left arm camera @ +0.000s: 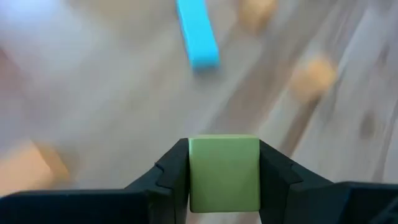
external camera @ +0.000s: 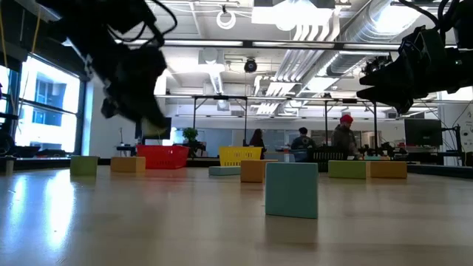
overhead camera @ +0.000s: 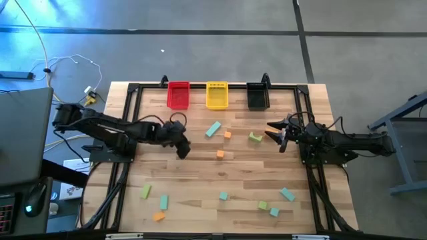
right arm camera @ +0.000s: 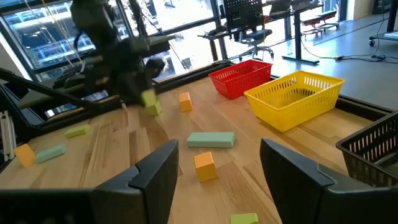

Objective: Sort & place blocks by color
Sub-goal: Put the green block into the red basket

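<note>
My left gripper (overhead camera: 183,151) hangs over the table's left middle, shut on a light green block (left arm camera: 224,174); the right wrist view shows that block (right arm camera: 150,101) in the air. My right gripper (overhead camera: 277,133) waits open at the right, nothing between its fingers (right arm camera: 155,180). Other blocks lie flat on the wood: a teal bar (overhead camera: 213,129), orange cubes (overhead camera: 227,135) (overhead camera: 220,154) and a green one (overhead camera: 255,137) in the middle. Several more lie near the front edge (overhead camera: 163,201) (overhead camera: 274,212). My left gripper pinches the green block between its two fingers (left arm camera: 171,171), which bear on two opposite side faces (left arm camera: 194,177). The fingers slant down from the table's left side. The block is lifted clear of the table, with one flat face turned to the wrist camera.
Red (overhead camera: 177,95), yellow (overhead camera: 217,95) and black (overhead camera: 257,96) bins stand in a row at the far edge. A black frame (overhead camera: 133,90) borders the wooden table. Bare wood lies between the middle blocks and the front ones.
</note>
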`<state>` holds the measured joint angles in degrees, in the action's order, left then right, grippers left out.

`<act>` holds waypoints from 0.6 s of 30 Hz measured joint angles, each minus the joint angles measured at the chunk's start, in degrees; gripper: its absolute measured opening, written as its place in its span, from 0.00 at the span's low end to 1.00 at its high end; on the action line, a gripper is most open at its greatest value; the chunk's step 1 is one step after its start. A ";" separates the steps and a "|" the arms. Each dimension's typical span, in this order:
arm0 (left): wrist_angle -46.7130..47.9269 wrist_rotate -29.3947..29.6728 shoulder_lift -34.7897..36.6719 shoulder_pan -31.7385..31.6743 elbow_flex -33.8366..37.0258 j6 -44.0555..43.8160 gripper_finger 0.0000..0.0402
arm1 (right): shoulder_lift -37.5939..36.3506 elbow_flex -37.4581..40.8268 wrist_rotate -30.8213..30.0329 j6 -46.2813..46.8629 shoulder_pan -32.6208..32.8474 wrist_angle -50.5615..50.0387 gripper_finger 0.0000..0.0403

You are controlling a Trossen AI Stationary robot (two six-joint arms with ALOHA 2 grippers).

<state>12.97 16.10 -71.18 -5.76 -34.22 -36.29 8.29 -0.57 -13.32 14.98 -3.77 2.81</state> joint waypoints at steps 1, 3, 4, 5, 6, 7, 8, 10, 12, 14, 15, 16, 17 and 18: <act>-0.17 1.36 1.35 -0.59 0.00 0.98 0.26 | 0.00 0.01 0.00 0.00 0.02 0.01 0.53; -1.71 3.87 3.77 -1.98 0.00 3.22 0.26 | 0.00 0.01 0.00 0.00 0.01 0.02 0.53; -2.17 5.29 4.85 -2.79 0.00 4.61 0.26 | 0.00 0.01 0.00 0.00 0.02 0.02 0.53; -2.49 6.70 5.87 -3.72 0.00 5.95 0.27 | 0.00 -0.01 0.00 0.00 0.00 0.02 0.53; -3.01 8.11 6.83 -4.71 0.00 7.29 0.27 | 0.00 0.01 0.01 0.00 0.01 0.01 0.53; -3.52 9.37 7.66 -5.80 0.00 8.36 0.27 | 0.00 0.01 0.00 0.00 0.02 0.00 0.53; -4.03 10.44 8.35 -6.97 0.00 9.35 0.27 | 0.00 0.01 0.00 0.00 0.01 0.01 0.53; -4.56 11.76 9.49 -9.47 0.00 11.21 0.27 | 0.00 0.01 0.00 0.00 0.01 0.01 0.53; -5.70 12.45 9.83 -12.37 0.00 13.00 0.27 | 0.00 -0.01 0.00 0.00 0.01 0.02 0.53; -6.13 12.57 9.78 -15.57 0.00 15.20 0.27 | 0.00 -0.01 0.00 0.00 0.00 0.02 0.53; -6.65 12.61 9.57 -17.23 0.00 16.33 0.27 | 0.00 0.01 0.00 0.00 0.02 0.00 0.53; -7.25 12.61 9.20 -18.90 0.00 17.41 0.27 | 0.00 0.00 0.00 0.00 0.02 0.01 0.53; -7.26 12.59 8.74 -20.65 0.00 18.11 0.27 | 0.00 -0.01 0.00 0.00 0.00 0.00 0.53; -7.19 12.55 8.26 -22.35 0.00 18.85 0.27 | 0.00 -0.01 0.00 0.00 0.00 0.02 0.53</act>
<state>5.78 28.65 -62.92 -28.12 -34.22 -17.44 8.29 -0.58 -13.32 14.98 -3.77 2.83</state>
